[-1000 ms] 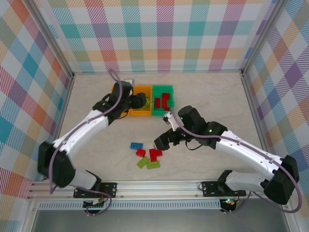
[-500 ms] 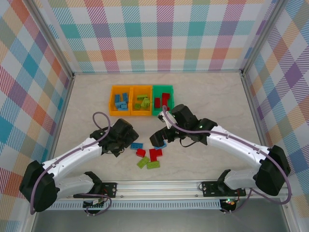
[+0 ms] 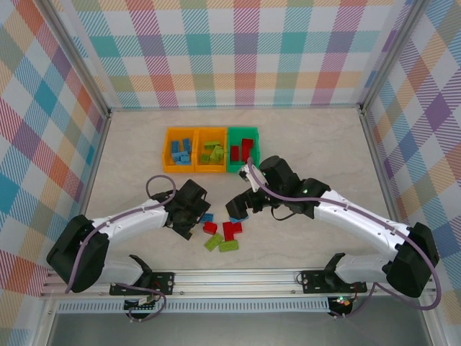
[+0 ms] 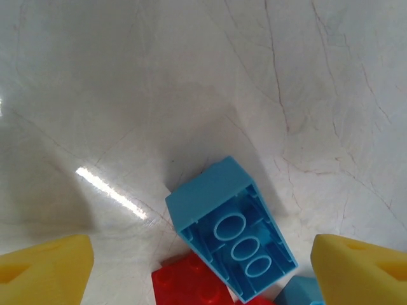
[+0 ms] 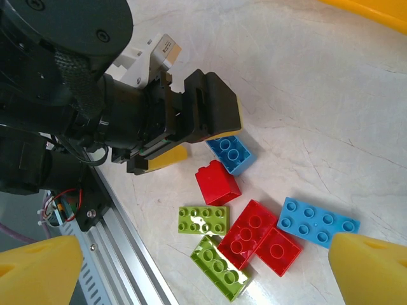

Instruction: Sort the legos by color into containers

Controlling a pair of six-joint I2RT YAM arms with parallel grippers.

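Pale marbled table (image 3: 310, 144): left fingers (image 4: 44, 270) spread wide, flanking upturned blue lego (image 4: 229, 229) without touching; right fingers (image 5: 38, 273) spread, empty, above loose legos (image 5: 245, 232).

I count three containers at the far side: two orange, the left orange bin (image 3: 166, 150) and the middle orange bin (image 3: 210, 171), and one green bin (image 3: 243, 129) on the right. Loose legos lie on the near side: two blue, a small blue brick (image 5: 230, 154) and a long blue brick (image 5: 318, 221); two lime, the left lime brick (image 5: 203, 220) and the right lime brick (image 5: 219, 267); one small red brick (image 5: 217, 183), plus a red cluster (image 5: 254, 232) that may be one brick or two. I cannot count the bricks inside the bins
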